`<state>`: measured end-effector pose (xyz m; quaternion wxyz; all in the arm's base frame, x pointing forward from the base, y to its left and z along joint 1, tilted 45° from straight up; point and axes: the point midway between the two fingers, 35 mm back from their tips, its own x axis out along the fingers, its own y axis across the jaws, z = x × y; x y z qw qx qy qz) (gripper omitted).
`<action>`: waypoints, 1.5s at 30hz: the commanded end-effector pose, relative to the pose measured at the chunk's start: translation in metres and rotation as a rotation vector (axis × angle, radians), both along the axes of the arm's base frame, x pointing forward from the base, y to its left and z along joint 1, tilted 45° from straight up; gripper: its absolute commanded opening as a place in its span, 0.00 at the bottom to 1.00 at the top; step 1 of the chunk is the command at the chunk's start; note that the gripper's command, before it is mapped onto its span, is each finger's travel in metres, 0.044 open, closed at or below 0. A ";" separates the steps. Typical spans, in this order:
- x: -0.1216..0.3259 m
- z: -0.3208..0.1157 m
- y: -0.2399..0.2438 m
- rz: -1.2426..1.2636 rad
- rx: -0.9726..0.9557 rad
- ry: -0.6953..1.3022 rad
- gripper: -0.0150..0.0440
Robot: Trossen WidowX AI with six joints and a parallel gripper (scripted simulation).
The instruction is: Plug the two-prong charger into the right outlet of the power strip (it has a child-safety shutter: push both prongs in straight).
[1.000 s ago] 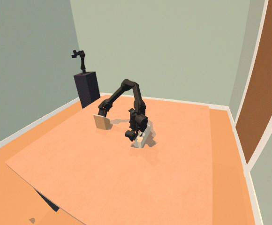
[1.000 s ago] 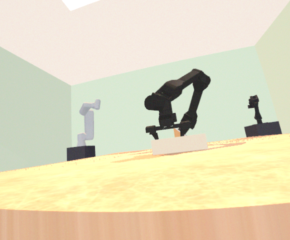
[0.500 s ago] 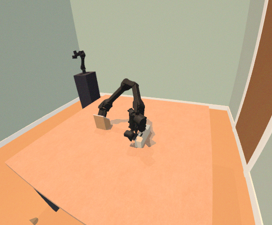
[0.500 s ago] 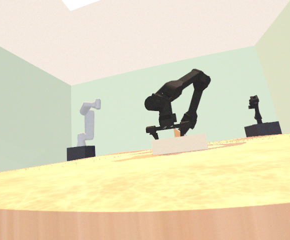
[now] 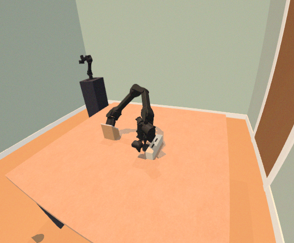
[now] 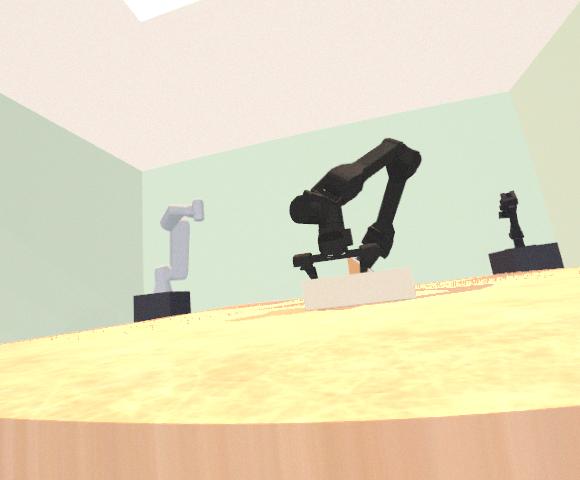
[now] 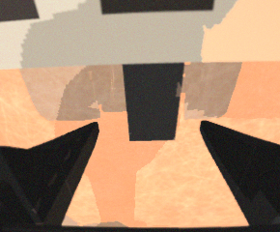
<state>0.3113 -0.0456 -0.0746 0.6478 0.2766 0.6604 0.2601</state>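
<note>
Across the worktop (image 5: 168, 196) (image 6: 280, 361) (image 7: 179, 193) arches the black arm (image 5: 146, 103) (image 6: 349, 178); the pale power strip (image 5: 149, 154) (image 6: 360, 290) (image 7: 106, 39) sits nearer the far edge, top view. End effector (image 5: 142, 150) (image 6: 339, 274) (image 7: 149, 126) apart, and the dark charger (image 7: 152, 103) (untouched!) shows between its fingers, beside the strip.

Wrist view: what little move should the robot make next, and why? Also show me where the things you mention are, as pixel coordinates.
Probably ease the gripper (image 5: 142, 150) (image 6: 339, 273) (image 7: 149, 126) toward the dark block (image 7: 153, 103), likely the charger, keeping it centred before closing. The fingers stand wide apart with nothing gripped, and the block appears between their tips, against the power strip's (image 5: 149, 155) (image 6: 360, 289) (image 7: 82, 48) edge in view.
</note>
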 end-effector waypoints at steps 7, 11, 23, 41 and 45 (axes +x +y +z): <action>-0.012 0.000 -0.001 -0.001 -0.005 -0.004 1.00; -0.016 0.000 -0.001 -0.001 -0.005 -0.004 1.00; -0.029 -0.001 0.001 -0.001 -0.004 -0.003 1.00; -0.022 0.052 -0.054 -0.421 -0.022 -0.428 1.00; -0.022 0.053 -0.055 -0.429 -0.022 -0.438 1.00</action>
